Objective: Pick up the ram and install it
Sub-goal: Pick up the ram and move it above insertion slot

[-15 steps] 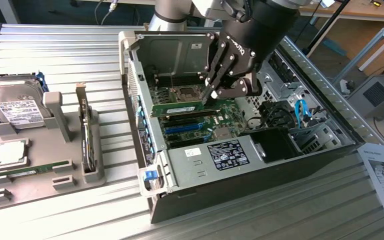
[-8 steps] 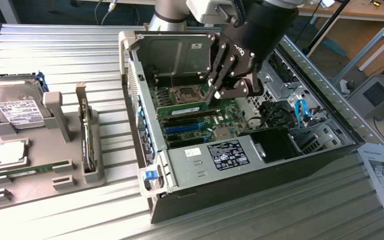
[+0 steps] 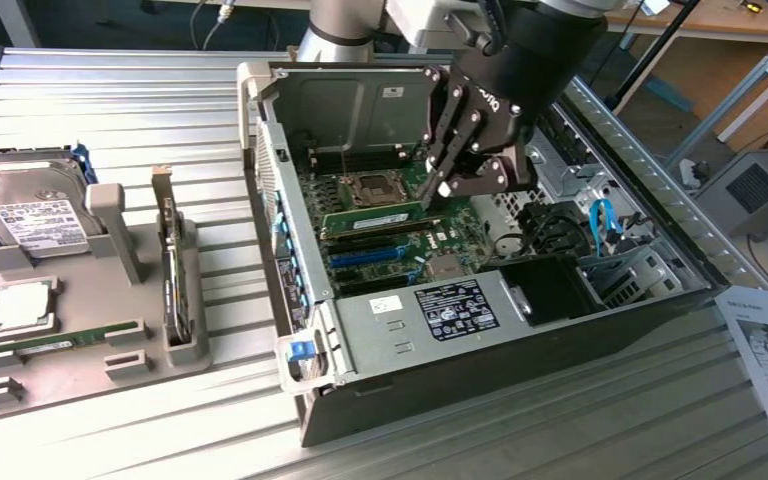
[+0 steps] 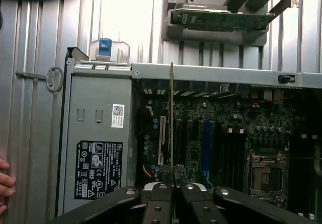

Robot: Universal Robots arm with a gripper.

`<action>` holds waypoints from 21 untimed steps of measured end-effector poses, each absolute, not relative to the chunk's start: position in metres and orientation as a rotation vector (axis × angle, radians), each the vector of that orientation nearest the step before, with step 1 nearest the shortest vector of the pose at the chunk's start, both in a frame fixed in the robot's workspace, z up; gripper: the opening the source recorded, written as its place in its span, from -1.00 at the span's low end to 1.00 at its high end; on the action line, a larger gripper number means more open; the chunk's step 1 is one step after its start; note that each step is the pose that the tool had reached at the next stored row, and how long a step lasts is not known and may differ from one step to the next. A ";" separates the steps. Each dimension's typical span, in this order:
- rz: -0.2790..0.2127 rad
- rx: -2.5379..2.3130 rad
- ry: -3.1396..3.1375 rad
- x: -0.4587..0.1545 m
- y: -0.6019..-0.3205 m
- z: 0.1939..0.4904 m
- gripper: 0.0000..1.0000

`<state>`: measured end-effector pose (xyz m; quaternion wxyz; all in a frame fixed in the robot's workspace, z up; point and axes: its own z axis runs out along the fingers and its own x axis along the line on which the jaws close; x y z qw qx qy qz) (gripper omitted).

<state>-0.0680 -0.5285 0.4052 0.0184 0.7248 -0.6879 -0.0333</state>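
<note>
My hand (image 4: 172, 179) grips the long thin green ram stick (image 4: 171, 114) over the dark motherboard (image 4: 261, 126); installing it, I judge, demands exact alignment with a free black slot (image 4: 227, 151).

Gripper (image 3: 475, 182): matte black. Two jointed link fingers (image 3: 458, 120) with bright round pivot screws. White lettering on the body, unreadable.
Wrist (image 3: 544, 40), upper right of the exterior view: black cylinder.
Arm tube (image 3: 337, 35), top centre: pale grey.
Wrist view: same black fingers (image 4: 156, 204), silver screws.
</note>
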 end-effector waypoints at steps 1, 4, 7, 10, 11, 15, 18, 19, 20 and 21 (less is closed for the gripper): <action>-0.103 2.251 -2.136 -0.065 -0.528 0.405 -0.76; -0.103 2.251 -2.136 -0.053 -0.528 0.405 -0.76; -0.103 2.251 -2.136 -0.043 -0.528 0.405 -0.76; -0.103 2.251 -2.136 -0.037 -0.528 0.405 -0.76; -0.103 2.251 -2.136 -0.037 -0.528 0.405 -0.76; -0.103 2.251 -2.136 -0.037 -0.528 0.405 -0.76; -0.103 2.251 -2.136 -0.037 -0.524 0.403 -0.76; -0.102 2.250 -2.135 -0.037 -0.517 0.402 -0.76; -0.101 2.250 -2.135 -0.037 -0.513 0.401 -0.76; -0.100 2.249 -2.135 -0.036 -0.510 0.401 -0.76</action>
